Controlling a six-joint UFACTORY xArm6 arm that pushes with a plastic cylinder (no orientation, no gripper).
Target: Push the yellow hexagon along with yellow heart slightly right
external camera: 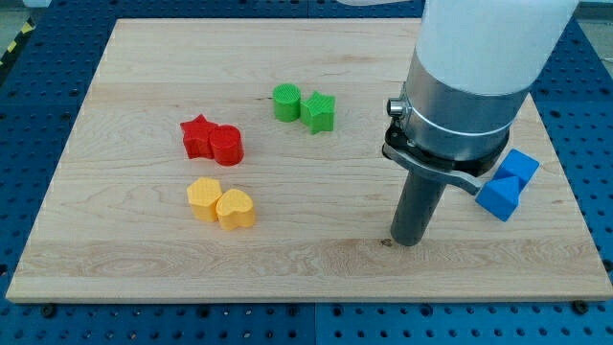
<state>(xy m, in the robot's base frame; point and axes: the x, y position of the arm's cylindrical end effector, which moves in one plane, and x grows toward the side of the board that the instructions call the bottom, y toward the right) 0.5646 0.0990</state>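
The yellow hexagon point(203, 198) and the yellow heart point(236, 208) sit touching each other at the lower left of the wooden board point(144, 278), the heart on the hexagon's right. My tip point(408, 241) rests on the board far to the right of the heart, with a wide gap between them. The rod rises from it into the large grey and white arm body at the view's top right.
A red star point(197, 136) and a red cylinder point(227, 146) touch above the yellow pair. A green cylinder point(285, 102) and a green star point(320, 112) sit near the top centre. Two blue blocks point(506, 185) lie at the board's right edge, beside the rod.
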